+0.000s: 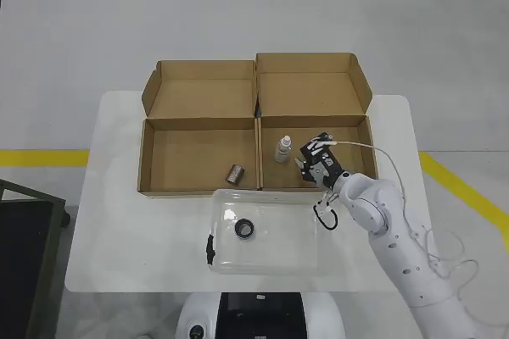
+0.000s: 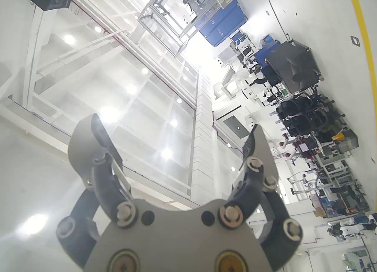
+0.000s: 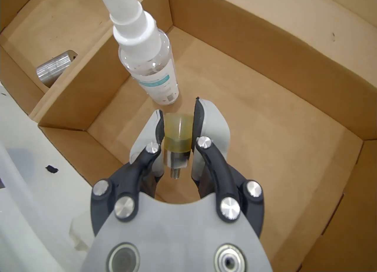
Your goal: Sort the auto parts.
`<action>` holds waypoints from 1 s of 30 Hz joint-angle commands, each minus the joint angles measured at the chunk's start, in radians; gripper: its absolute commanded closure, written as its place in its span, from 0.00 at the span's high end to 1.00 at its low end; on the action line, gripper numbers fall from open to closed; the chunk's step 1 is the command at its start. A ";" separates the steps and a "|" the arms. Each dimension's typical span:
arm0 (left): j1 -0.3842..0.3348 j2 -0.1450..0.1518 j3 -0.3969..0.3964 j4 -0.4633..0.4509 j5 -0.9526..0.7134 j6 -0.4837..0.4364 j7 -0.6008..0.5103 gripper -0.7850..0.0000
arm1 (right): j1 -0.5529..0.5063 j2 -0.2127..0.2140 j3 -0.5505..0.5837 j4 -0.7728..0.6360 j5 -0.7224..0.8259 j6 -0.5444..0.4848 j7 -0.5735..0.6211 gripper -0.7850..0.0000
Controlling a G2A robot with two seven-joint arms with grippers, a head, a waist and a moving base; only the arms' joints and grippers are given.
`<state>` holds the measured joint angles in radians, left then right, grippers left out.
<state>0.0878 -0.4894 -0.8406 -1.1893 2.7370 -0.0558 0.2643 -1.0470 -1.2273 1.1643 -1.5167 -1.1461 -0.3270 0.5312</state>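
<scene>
Holding a yellowish translucent cylinder with a metal threaded stud (image 3: 177,137), the right pincer (image 3: 178,120) is clamped on it above the right-hand brown cardboard box (image 3: 265,37), just beside an upright clear spray bottle (image 3: 147,58). This looks like the placing step; next comes a release and a lift clear without tipping the bottle. The left pincer (image 2: 173,137) gapes wide, empty.

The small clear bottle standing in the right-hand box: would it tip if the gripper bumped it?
Probably tips: the bottle stands upright, tall and narrow on a small base. It looks like thin clear plastic, so likely light and easily knocked. Once down, its round body could roll across the box floor.
</scene>
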 commanded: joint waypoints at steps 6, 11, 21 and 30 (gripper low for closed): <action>0.000 0.000 0.000 0.000 0.000 0.000 0.000 1.00 | 0.024 -0.003 -0.020 0.018 -0.006 0.000 0.041 0.48; 0.000 0.000 0.000 0.000 0.000 0.000 0.000 1.00 | -0.004 0.002 0.003 -0.056 -0.019 0.008 0.016 0.54; 0.000 0.000 0.000 0.000 0.000 0.000 0.000 1.00 | -0.175 0.027 0.096 -0.338 -0.033 -0.039 -0.066 0.78; 0.000 0.000 0.000 0.000 0.000 0.000 0.000 1.00 | -0.270 0.037 0.040 -0.492 -0.118 -0.178 -0.170 0.89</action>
<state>0.0878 -0.4894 -0.8406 -1.1893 2.7370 -0.0558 0.2643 -1.3130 -1.1897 1.2153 -2.0022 -1.2765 -0.4915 0.3742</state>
